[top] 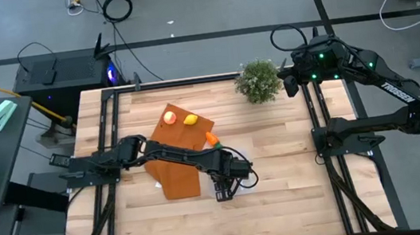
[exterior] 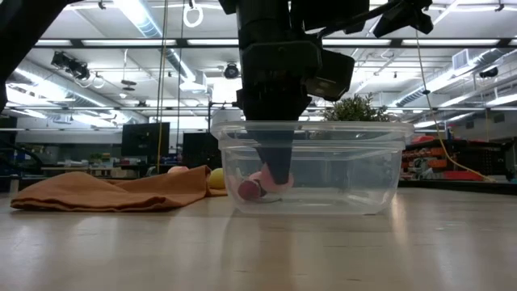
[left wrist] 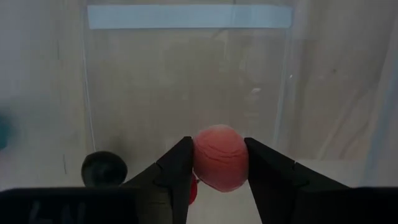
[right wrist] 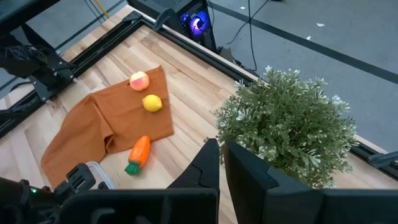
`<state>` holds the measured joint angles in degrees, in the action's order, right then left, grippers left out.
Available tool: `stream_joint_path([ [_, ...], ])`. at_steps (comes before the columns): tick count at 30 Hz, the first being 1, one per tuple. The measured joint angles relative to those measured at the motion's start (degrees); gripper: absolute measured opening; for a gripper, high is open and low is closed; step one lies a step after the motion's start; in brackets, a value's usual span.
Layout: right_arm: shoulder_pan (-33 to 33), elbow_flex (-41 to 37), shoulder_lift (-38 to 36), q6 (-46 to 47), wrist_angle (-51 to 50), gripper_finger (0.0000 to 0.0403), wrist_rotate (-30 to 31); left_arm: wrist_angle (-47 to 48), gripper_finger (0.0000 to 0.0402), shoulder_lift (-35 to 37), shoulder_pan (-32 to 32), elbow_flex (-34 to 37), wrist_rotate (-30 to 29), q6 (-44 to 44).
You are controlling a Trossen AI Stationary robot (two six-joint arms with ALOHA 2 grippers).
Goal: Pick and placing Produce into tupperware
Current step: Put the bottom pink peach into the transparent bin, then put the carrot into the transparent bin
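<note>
The left gripper [left wrist: 217,180] is lowered into the clear tupperware [exterior: 355,174] near the table's middle, its fingers [left wrist: 177,171] clamped on the small red-pink piece [left wrist: 219,157]. A small dark piece [left wrist: 104,168] is seen beside it, partly cut off. From above, the tupperware is largely hidden by the arm. The round fruit [top: 170,117], lemon [top: 191,120] and carrot [top: 212,140] are left by the orange cloth [top: 177,174]. The right gripper [right wrist: 221,163] is held shut by the potted plant [top: 258,81], far right.

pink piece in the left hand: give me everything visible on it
The pink piece is small, round, matte red-pink with faint ridges, plastic-looking. It sits clamped between the two dark fingers of the left hand, inside the clear tub, low near its floor; whether it touches the floor is unclear. A small dark piece lies apart from it.
</note>
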<state>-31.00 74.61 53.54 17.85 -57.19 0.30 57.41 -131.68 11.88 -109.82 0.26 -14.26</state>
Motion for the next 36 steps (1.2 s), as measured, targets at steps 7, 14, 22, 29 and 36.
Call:
stream_joint_path([
  [7, -0.01, 0.00, 0.00, 0.00, 0.00, 0.0001, 0.17, -0.16, 0.0146, 0.00, 0.24, 0.00, -0.01, 0.44],
  [14, 0.00, 0.00, 0.00, 0.00, 0.00, 0.0001, 0.17, -0.15, 0.0166, 0.00, 0.51, 0.00, 0.02, -0.04],
  [22, -0.02, 0.00, 0.00, 0.00, 0.02, 0.0001, 0.15, -0.17, 0.0169, 0.00, 0.52, 0.00, 0.03, -0.09],
  [29, 0.00, 0.00, 0.02, 0.00, 0.02, 0.0001, 0.15, -0.07, 0.0161, 0.97, 0.09, -0.03, 0.44, -1.68],
  [36, 0.00, 0.00, 0.02, 0.00, 0.00, 0.0001, 0.42, 2.75, 0.0147, 4.11, -0.60, -6.48, 0.84, -1.83],
])
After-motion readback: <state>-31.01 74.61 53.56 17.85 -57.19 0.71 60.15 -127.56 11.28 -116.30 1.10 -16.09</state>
